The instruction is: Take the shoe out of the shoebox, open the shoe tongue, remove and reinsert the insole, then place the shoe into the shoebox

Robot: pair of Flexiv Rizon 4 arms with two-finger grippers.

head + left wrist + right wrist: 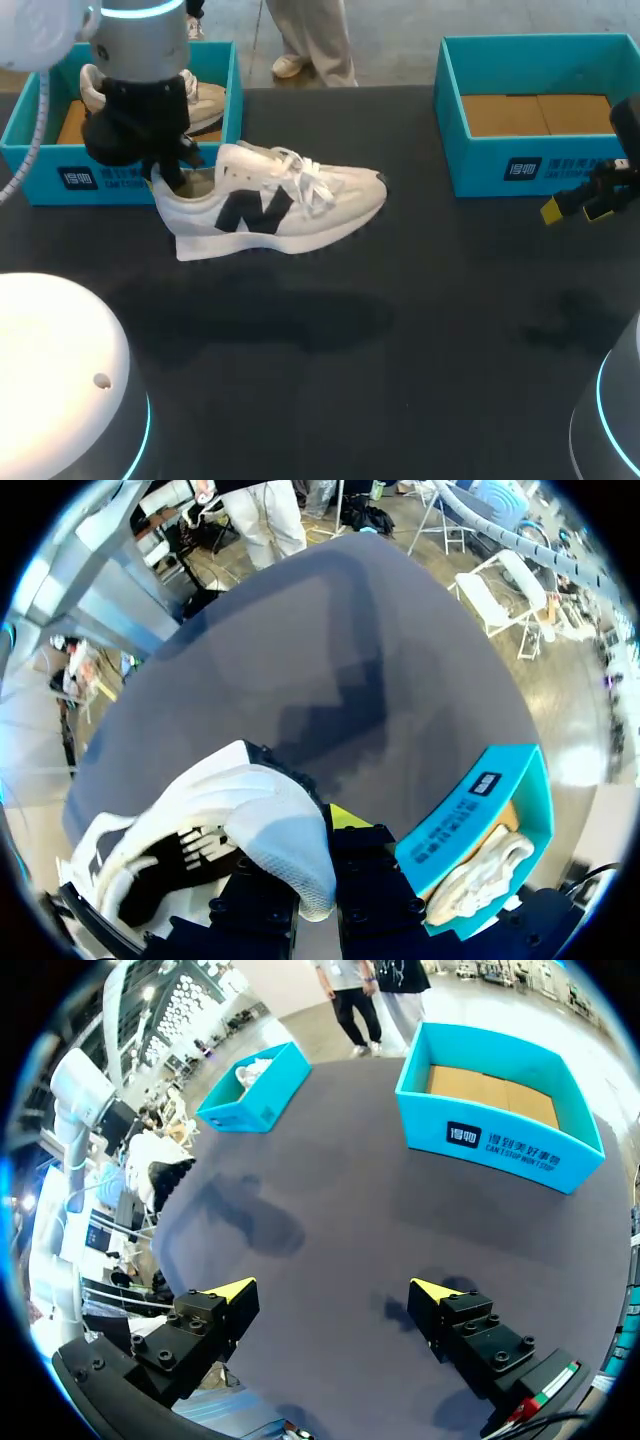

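A white shoe (300, 205) with a black side mark and white laces hangs tilted well above the dark table, toe pointing right. My left gripper (170, 170) comes down from the back left and is shut on the shoe's heel collar. In the left wrist view the heel (265, 825) sits between the fingers of that gripper (320, 832), with one yellow fingertip (345, 817) showing beside it. My right gripper (577, 210) hovers at the table's right side, open and empty, far from the shoe. In its own view the right gripper (332, 1290) spreads wide over bare table.
A teal shoebox (30, 150) at the back left holds a second white shoe (205, 105). Another teal shoebox (520, 160) at the back right shows only its cardboard floor. Both boxes appear in the right wrist view, the left one (275, 1095) and the right one (490, 1140).
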